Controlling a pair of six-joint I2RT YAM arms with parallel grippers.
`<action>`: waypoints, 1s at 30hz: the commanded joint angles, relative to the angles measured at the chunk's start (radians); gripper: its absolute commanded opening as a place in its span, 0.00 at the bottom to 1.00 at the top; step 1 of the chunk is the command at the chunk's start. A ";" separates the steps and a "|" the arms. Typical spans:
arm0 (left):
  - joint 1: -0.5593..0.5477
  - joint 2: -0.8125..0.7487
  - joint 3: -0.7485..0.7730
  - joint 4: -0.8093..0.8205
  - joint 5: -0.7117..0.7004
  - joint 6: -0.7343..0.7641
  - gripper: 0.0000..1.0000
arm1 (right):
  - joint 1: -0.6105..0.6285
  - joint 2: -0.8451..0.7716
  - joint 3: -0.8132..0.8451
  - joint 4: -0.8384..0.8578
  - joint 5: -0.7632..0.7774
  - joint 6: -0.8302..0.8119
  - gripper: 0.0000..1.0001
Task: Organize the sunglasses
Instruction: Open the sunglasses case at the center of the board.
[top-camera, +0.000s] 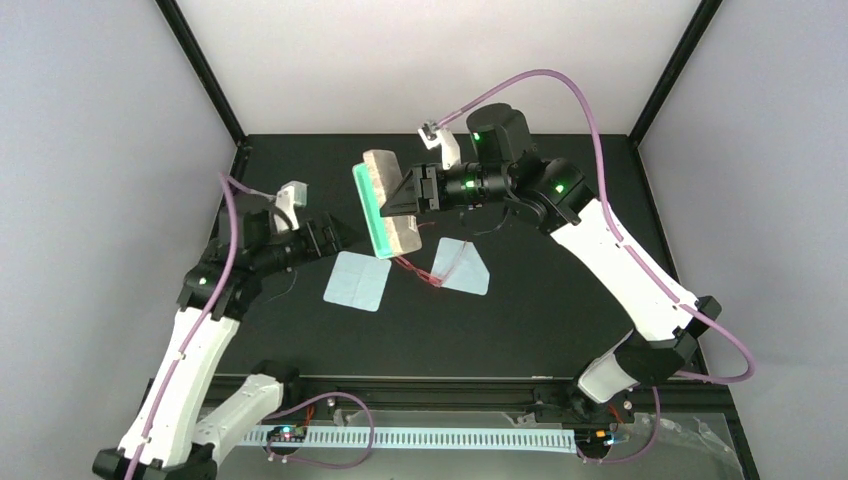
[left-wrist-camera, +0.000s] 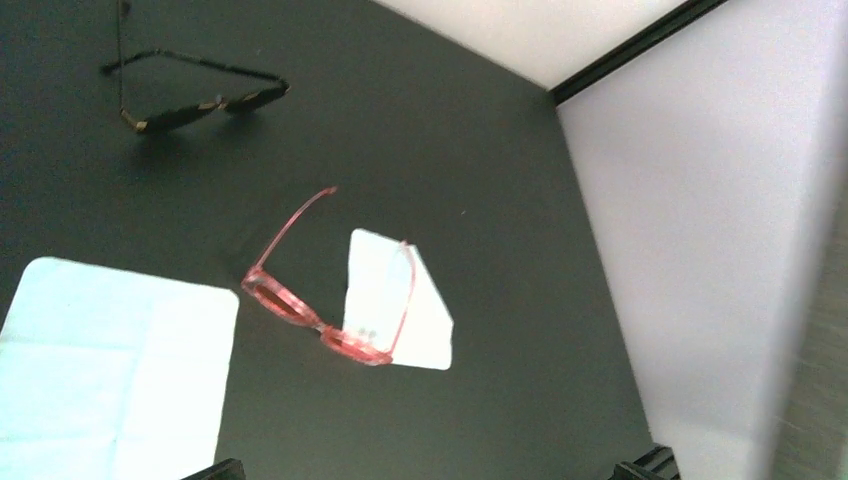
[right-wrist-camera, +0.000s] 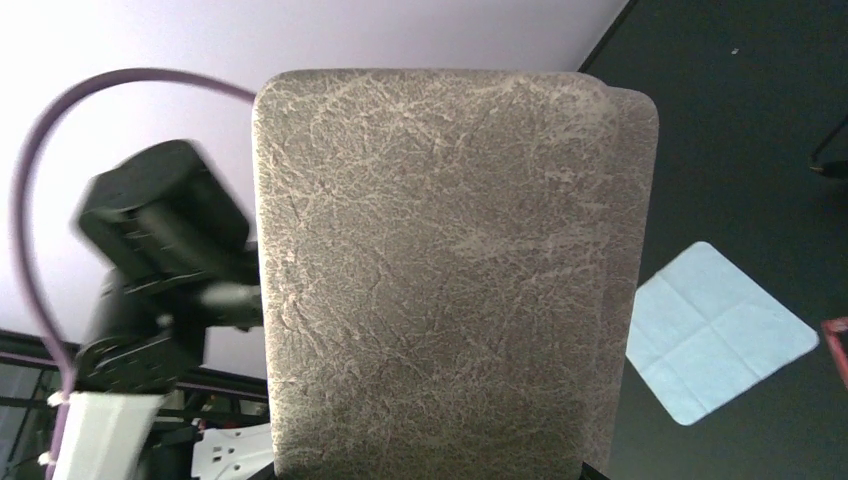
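Sunglasses: slim red-pink frame

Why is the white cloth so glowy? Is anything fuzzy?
Left wrist: the big cloth glares bright white, and the red sunglasses look sharp. Right wrist: the grey case is crisp, but the arm behind it is blurry. Top external: the case's green edge glows.

This looks like a robot lab. A left arm and a right arm with purple wires stand at a black worktop. Plain white walls and black posts shut it in.
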 joint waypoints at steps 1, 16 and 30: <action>0.000 -0.112 0.055 0.041 -0.005 -0.027 0.98 | -0.006 0.003 0.029 -0.028 0.059 -0.034 0.13; -0.001 -0.002 0.106 0.213 0.187 -0.124 0.83 | -0.006 0.034 0.008 0.042 -0.122 -0.025 0.13; -0.001 0.047 0.083 0.149 0.116 -0.095 0.19 | -0.007 0.057 0.006 0.030 -0.086 -0.018 0.13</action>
